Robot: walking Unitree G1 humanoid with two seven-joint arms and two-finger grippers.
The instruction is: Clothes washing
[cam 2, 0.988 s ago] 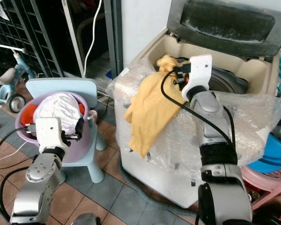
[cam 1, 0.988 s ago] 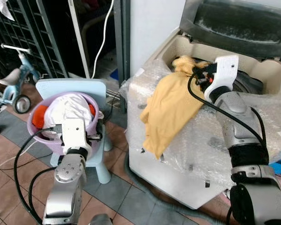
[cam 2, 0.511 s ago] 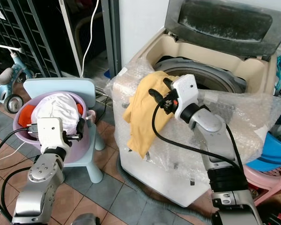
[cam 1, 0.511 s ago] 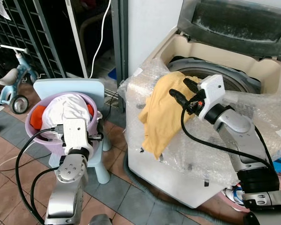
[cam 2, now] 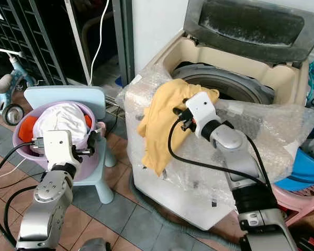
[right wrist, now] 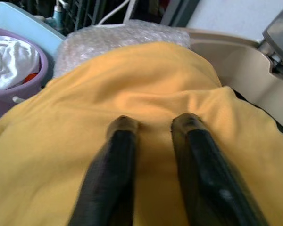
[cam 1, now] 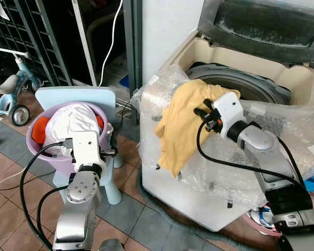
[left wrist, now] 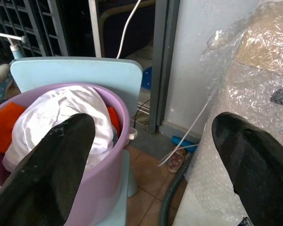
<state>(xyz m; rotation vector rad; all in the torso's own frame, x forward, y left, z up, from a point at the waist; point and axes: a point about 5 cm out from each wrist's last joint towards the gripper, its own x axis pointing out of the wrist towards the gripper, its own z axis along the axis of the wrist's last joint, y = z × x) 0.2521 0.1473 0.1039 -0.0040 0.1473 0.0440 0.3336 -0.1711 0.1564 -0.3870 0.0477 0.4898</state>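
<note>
Tiled floor, top-loading washing machine (cam 1: 282, 78) wrapped in bubble wrap. Your yellow cloth (cam 1: 186, 123) drapes over its front rim; right gripper (right wrist: 153, 123) fingertips press into it, nearly together (grip unclear). Left gripper (left wrist: 155, 155) spread wide beside the machine, by the purple basket (cam 1: 57, 157).

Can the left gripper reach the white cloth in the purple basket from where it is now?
Probably yes. The left gripper hangs open just before the purple basket, and the white cloth lies heaped on top with nothing over it. The basket's near rim is the sole obstacle.
</note>
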